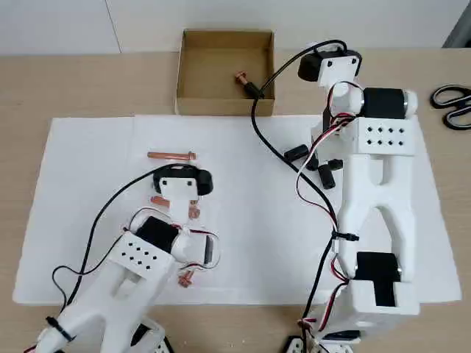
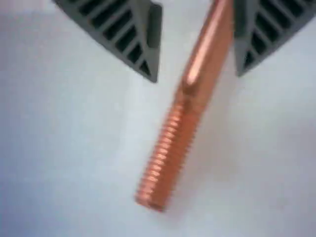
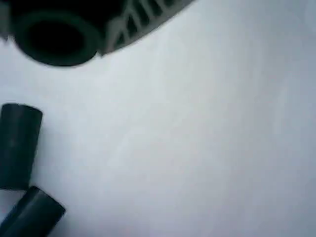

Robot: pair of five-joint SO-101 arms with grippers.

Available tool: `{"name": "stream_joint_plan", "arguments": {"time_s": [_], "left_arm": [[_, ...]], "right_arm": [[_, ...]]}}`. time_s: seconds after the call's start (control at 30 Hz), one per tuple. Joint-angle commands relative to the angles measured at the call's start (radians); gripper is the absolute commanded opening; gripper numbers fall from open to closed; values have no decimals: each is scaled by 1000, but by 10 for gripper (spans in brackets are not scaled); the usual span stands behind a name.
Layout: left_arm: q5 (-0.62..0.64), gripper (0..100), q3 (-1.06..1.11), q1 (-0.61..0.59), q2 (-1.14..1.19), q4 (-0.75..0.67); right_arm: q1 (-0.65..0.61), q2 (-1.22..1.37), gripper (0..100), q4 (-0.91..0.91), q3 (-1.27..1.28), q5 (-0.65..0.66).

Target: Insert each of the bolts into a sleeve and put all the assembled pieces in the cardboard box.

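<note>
Worktop (image 1: 88,81) carries a white sheet (image 1: 250,220), with the cardboard box (image 1: 190,73) at its 12 o'clock edge holding one sleeved bolt (image 1: 246,82); a black cable (image 1: 257,110) crosses the box's rim. Left claw (image 2: 197,71) stands apart, straddling a copper bolt (image 2: 177,133) on the sheet. Right claw (image 3: 118,27) sits over the sheet's 2 o'clock part beside a black sleeve (image 3: 54,37); whether it grips, I cannot tell. Scissors (image 1: 455,103) lie at the worktop's 2 o'clock edge. Another bolt (image 1: 171,155) lies at 12 o'clock from the left claw; a spare sleeve (image 3: 19,145) lies near the right one.
</note>
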Motion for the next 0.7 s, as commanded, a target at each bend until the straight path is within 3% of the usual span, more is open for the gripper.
{"name": "stream_joint_plan", "arguments": {"time_s": [0.0,0.67], "left_arm": [[-6,101,-45,38,-15,9],[-17,97,114,37,-8,-138]], "right_arm": [[2,-59,4,-1,-5,-11],[4,-59,4,-1,-5,-11]]}}
